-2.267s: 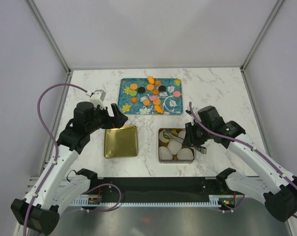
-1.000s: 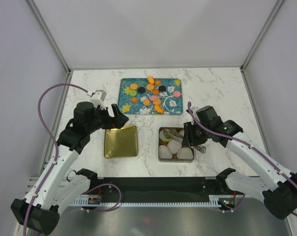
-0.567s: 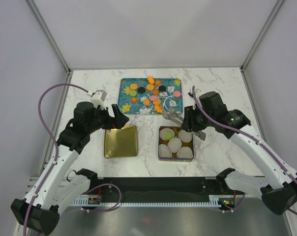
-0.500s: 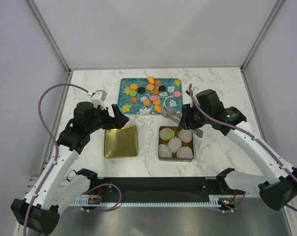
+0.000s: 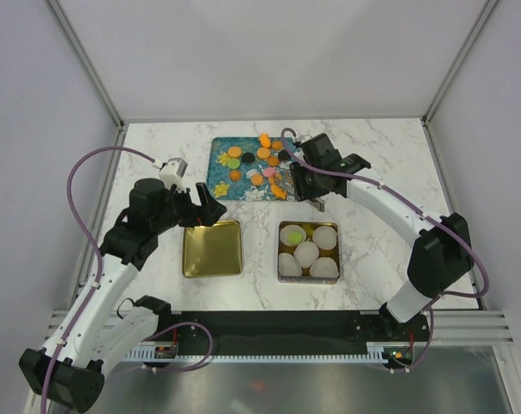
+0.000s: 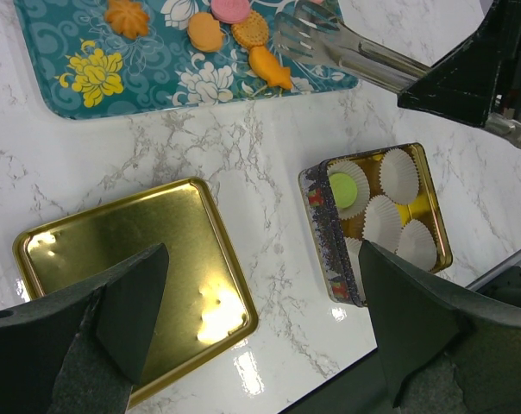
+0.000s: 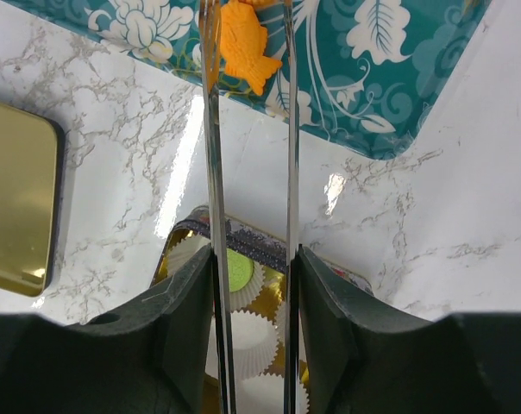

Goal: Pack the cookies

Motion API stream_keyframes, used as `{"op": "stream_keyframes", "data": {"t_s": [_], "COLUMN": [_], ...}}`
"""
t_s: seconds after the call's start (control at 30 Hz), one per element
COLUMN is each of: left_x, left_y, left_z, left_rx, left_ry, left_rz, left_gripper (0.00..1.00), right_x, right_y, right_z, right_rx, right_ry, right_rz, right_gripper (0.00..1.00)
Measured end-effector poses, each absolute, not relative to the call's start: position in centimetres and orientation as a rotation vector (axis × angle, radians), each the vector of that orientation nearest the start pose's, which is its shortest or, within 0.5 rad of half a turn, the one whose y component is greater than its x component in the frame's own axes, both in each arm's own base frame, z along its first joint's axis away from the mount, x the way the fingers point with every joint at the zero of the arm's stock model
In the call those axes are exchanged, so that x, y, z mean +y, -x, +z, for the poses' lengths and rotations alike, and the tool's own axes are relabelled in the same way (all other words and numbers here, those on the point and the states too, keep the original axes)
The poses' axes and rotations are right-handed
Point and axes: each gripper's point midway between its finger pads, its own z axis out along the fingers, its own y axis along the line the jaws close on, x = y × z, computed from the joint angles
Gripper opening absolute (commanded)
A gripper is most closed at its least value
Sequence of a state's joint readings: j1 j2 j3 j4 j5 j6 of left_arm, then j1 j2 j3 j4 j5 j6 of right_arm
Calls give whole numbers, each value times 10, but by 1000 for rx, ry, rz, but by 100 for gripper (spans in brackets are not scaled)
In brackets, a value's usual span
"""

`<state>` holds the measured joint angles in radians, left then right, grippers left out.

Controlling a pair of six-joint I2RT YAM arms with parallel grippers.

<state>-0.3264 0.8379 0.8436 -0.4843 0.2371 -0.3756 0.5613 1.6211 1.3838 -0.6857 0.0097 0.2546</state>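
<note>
Cookies [image 5: 260, 159], orange, green, pink and black discs and orange shaped pieces, lie on the teal flowered tray [image 5: 217, 185]. One green cookie [image 5: 293, 233] sits in the far-left paper cup of the open tin [image 5: 282, 267]; it also shows in the right wrist view [image 7: 240, 269]. My right gripper [image 5: 305, 179] is shut on metal tongs [image 7: 210, 129]. The tong tips are slightly apart over an orange fish-shaped cookie [image 7: 243, 47] at the tray's near edge. My left gripper [image 5: 204, 210] is open and empty above the gold lid [image 6: 114, 267].
The tin holds several white pleated paper cups [image 5: 312, 254], all but one empty. The gold lid [image 5: 212, 248] lies left of the tin. The tray sits at the back middle of the marble table [image 5: 373, 155]. Grey walls close in the sides and back.
My right gripper lifted the tongs out of the tin, leaving the green cookie in a cup. It swung back and left to the tray's near edge. The left arm has not moved.
</note>
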Motion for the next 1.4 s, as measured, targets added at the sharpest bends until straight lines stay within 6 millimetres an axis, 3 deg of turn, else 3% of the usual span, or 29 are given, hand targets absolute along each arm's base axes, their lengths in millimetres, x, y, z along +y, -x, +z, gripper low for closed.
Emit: {"op": "stream_keyframes", "data": {"t_s": [0.47, 0.67, 0.83, 0.9, 1.13, 1.4], "left_x": [-144, -144, -144, -145, -145, -145], "left_y": [-251, -251, -251, -252, -252, -252], "left_z": [225, 225, 225, 224, 224, 224], "left_rx": [2104, 2104, 2106, 2107, 2108, 2108], "left_ry": [-100, -100, -101, -100, -100, -100], "left_rz": [-674, -674, -674, -674, -673, -673], "left_gripper": [100, 100, 100, 100, 100, 100], "right_x": [241, 236, 232, 233, 235, 236], "right_y": [-342, -346, -347, -348, -349, -350], "right_z": [132, 116, 115, 116, 119, 126], "right_rx": [2505, 2533, 2539, 2535, 2535, 2530], "right_ry": [532, 555, 564, 568, 584, 579], "right_rz": [222, 151, 121, 123, 132, 136], "right_gripper": [53, 53, 52, 50, 28, 22]}}
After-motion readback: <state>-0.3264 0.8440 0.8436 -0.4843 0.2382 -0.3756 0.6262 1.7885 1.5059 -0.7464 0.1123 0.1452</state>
